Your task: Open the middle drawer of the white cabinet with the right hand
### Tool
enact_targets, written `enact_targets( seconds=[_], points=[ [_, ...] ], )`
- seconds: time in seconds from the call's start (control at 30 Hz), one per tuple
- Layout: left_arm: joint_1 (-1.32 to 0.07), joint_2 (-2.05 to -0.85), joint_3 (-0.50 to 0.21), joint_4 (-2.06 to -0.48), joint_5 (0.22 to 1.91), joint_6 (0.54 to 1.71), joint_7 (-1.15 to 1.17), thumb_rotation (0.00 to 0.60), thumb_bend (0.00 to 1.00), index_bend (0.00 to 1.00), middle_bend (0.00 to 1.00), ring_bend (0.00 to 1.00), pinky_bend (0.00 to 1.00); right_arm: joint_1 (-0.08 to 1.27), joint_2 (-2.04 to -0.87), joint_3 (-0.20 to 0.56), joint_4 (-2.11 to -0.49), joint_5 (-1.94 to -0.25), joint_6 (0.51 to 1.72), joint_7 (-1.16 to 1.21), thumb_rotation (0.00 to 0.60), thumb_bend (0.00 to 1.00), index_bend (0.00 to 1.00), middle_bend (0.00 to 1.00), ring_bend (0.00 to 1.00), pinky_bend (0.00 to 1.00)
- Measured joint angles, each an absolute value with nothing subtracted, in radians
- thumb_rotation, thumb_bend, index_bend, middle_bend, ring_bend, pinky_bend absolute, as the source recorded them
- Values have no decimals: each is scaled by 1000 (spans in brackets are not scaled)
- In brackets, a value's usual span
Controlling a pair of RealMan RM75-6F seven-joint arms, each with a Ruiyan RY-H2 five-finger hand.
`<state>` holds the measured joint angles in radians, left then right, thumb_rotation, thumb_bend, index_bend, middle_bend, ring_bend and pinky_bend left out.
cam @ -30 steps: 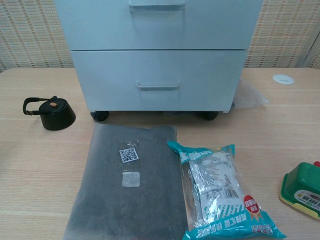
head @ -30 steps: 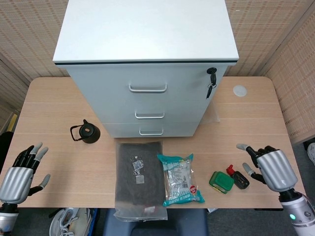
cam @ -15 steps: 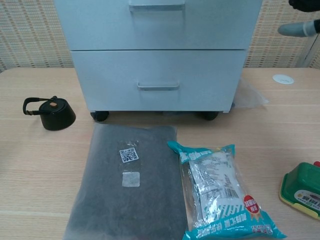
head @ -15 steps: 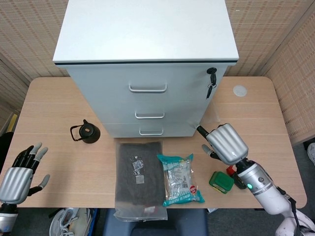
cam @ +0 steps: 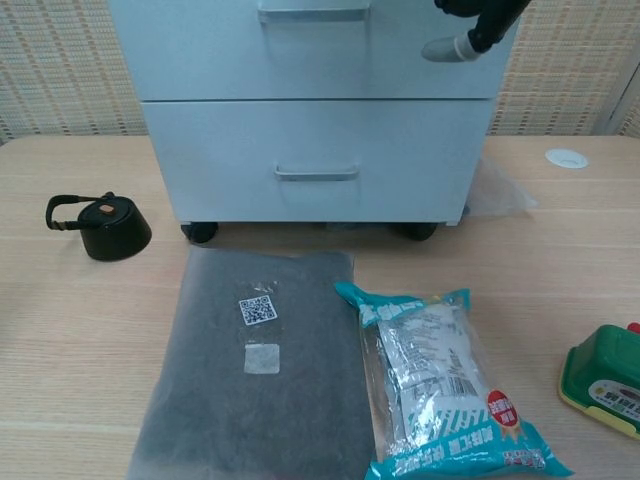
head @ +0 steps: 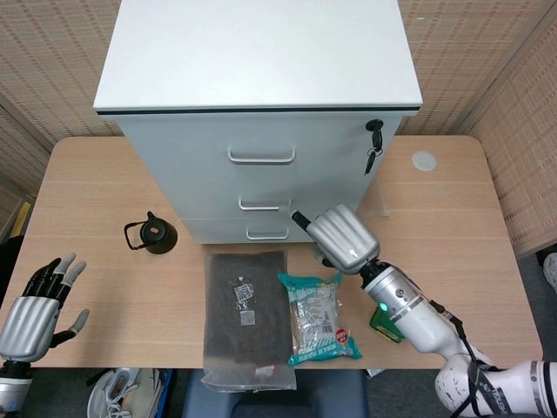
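Wooden table [head: 96, 187] before woven walls; left hand [head: 33, 306] open-fingered, right hand with one finger extended, both empty

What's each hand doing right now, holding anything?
Left hand: open, fingers apart, holds nothing.
Right hand: near the middle drawer handle; grip cannot be told.

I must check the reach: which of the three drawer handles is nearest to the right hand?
The middle handle. The right hand has a fingertip just beside its right end, while the top handle is well above and the bottom handle lies lower left.
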<state>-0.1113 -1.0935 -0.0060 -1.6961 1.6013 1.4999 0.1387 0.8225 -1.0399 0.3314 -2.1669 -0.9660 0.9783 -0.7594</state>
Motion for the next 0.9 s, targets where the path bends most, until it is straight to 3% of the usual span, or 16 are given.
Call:
enact_targets(
  seconds=[0.9],
  points=[
    [-110, -1099, -6, -1676, 1600, 1502, 120, 600, 325, 91, 2, 29, 112, 1023, -1131, 262, -2107, -742, 1070, -881, 600, 315, 169, 897, 925, 775]
  ],
)
